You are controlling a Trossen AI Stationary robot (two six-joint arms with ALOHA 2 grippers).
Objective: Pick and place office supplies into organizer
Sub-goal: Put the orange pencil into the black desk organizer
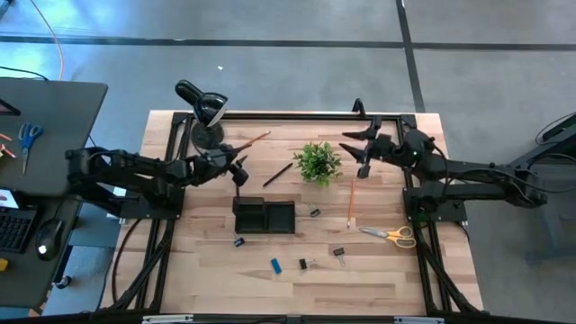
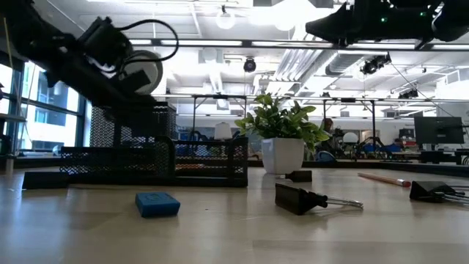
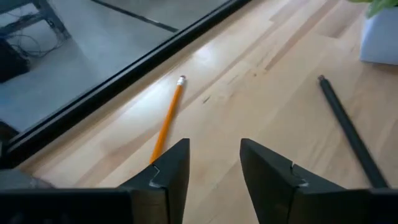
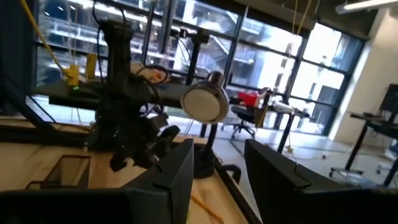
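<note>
Two pencils lie near the table's far edge at about 12 o'clock from the organizer [image 1: 264, 216]: an orange pencil [image 3: 166, 121] and a dark pencil [image 3: 350, 132]. Scissors [image 1: 389, 234], clips and a blue eraser [image 2: 157, 204] lie loose on the table [image 1: 387, 279]. Left gripper [image 3: 214, 171] hovers over the orange pencil, fingers partly parted, empty; descending comes next, judging by its aim. Right gripper [image 4: 219, 171], also partly parted and empty, hangs at 2 o'clock beside the plant [image 1: 318, 162]. Lamp [image 1: 205, 117] crowds the corner.

Open-plan lab: rows of workbenches [image 2: 366, 158], monitors [image 2: 437, 132], ceiling strip lights [image 2: 242, 44].
</note>
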